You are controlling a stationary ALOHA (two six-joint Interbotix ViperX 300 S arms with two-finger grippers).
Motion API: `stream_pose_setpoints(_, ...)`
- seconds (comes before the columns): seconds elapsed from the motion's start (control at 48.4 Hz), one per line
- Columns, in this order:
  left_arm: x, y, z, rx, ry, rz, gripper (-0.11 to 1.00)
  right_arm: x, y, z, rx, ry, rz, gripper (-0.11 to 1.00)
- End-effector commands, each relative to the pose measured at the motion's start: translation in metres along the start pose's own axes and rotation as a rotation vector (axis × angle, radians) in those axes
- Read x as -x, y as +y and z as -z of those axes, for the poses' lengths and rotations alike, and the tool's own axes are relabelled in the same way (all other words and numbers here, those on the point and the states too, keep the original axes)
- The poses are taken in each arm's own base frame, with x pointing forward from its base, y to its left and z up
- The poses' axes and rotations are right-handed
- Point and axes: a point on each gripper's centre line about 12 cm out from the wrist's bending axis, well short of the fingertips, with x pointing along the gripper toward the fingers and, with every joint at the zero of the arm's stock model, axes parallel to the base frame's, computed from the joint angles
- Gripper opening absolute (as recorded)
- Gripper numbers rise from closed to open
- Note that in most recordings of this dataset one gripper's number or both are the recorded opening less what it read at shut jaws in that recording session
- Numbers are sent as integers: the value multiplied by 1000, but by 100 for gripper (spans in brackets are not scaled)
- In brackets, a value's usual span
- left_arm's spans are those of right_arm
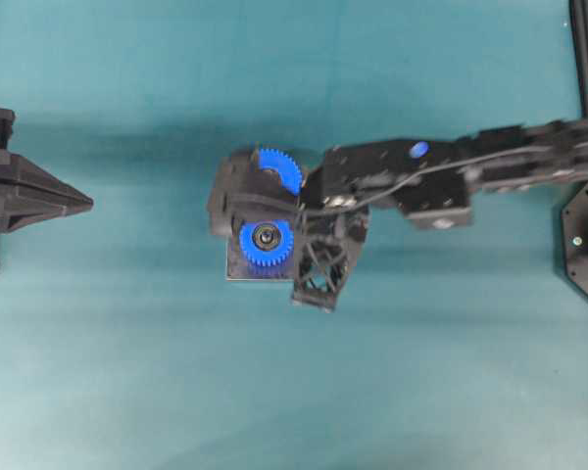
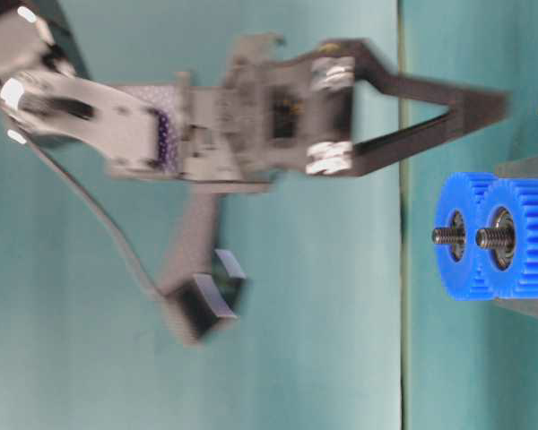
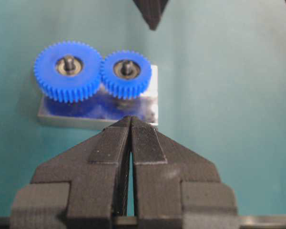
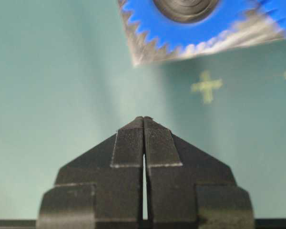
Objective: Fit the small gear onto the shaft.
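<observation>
small bright-blue toothed plastic gear (image 3: 126, 74) sitting on short threaded silver-grey metal shaft (image 3: 127, 66), teeth meshing with larger blue gear (image 3: 66, 70) | both standing on shiny grey rectangular metal plate (image 3: 150, 102) on teal table (image 3: 229, 95) | right gripper (image 4: 143, 119) ribbed black jaws pressing together, holding nothing | left gripper (image 3: 130, 118) likewise closed, empty

Teal counter (image 1: 127, 372) lies open all round the grey plate (image 3: 93, 117), while the right arm (image 1: 421, 181) hangs over the meshed gears, blocking approach from above.
</observation>
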Motion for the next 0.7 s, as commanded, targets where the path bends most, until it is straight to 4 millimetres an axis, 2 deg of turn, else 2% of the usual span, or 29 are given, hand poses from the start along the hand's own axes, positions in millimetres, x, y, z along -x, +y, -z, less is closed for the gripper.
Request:
stream_pose_setpoints(0.0, 0, 0, -6, 1, -14, 0, 0, 23, -6, -19, -21, -129, -20, -2)
stream_pose_setpoints(0.207, 0, 0, -7, 1, -18, 0, 0, 12, -19, -51, -15, -170, -11, -2)
stream_pose_setpoints(0.372, 0, -1, -8, 0, -20, 1, 0, -5, -26, -64, -8, -150, -1, -2)
stream_pose_setpoints(0.455, 0, 0, -8, 1, -22, 0, 0, -16, -30, -61, -14, -117, 5, -2)
stream_pose_setpoints(0.682, 0, 0, -8, 1, -20, 0, 0, -17, -31, -33, -39, -46, 16, -2)
